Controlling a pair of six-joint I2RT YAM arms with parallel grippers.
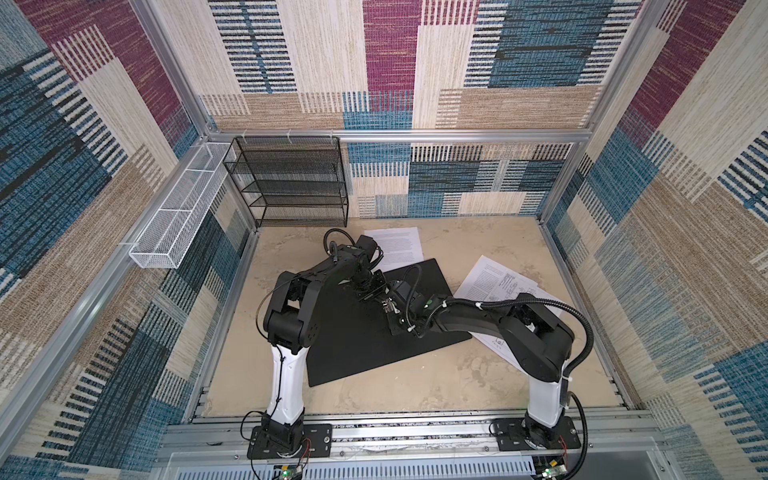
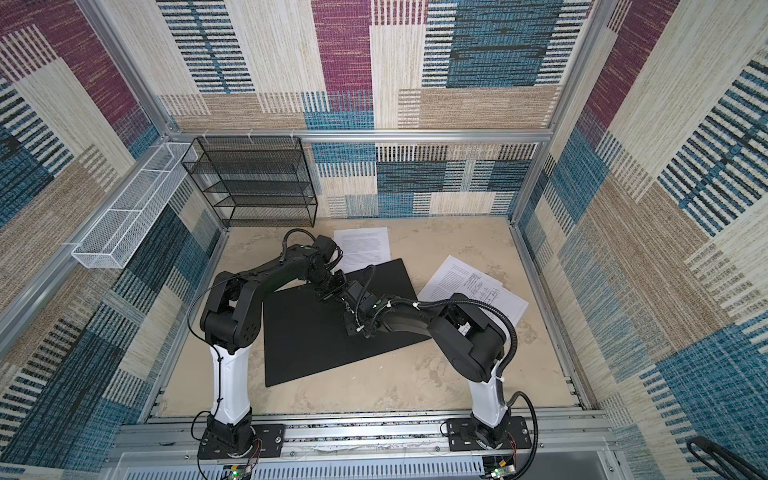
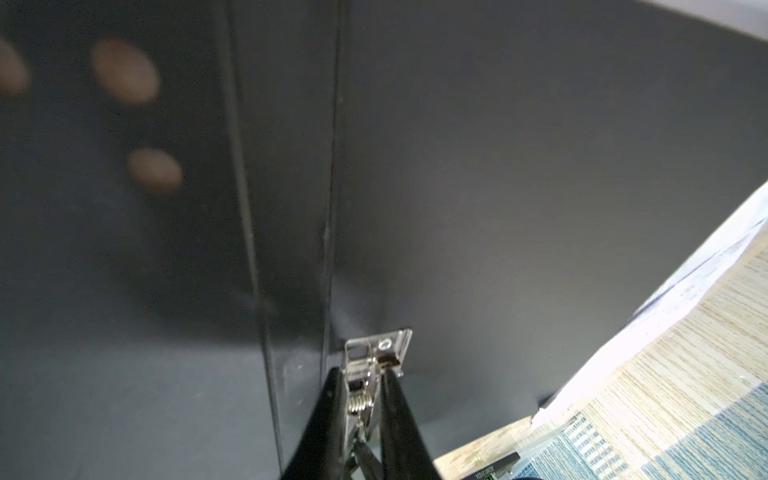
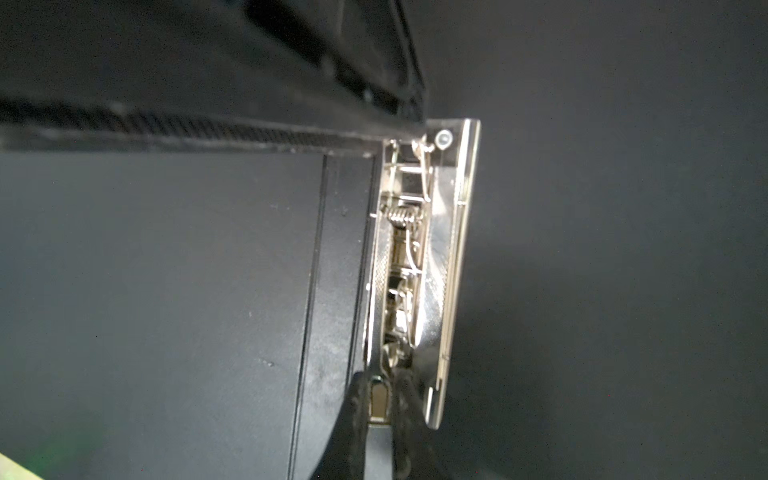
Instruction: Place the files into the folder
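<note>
Twin robot arms, the left arm point(image 1: 291, 320) and the right arm point(image 1: 536, 336), share glossy white lower links point(image 1: 284, 386), boxy matt-black joints and black base plates point(image 1: 316, 436) fixed with silver screws. A ribbed black conduit point(image 1: 498, 303), cinched by white zip ties point(image 1: 481, 306), runs along the right arm, where a green light point(image 1: 428, 301) glows. The left gripper point(image 3: 376, 372) ends in two tapering black fingers.

Hiding edges of the text sheet point(image 1: 399, 245) and drawing sheets point(image 1: 490, 278) under the folder point(image 1: 353, 345). Blurring three tan spots point(image 3: 124, 70) in the left wrist view. Mostly masking the metal clip point(image 1: 388, 306) from above behind the left gripper point(image 3: 362, 374) and right gripper point(image 4: 379, 374).
</note>
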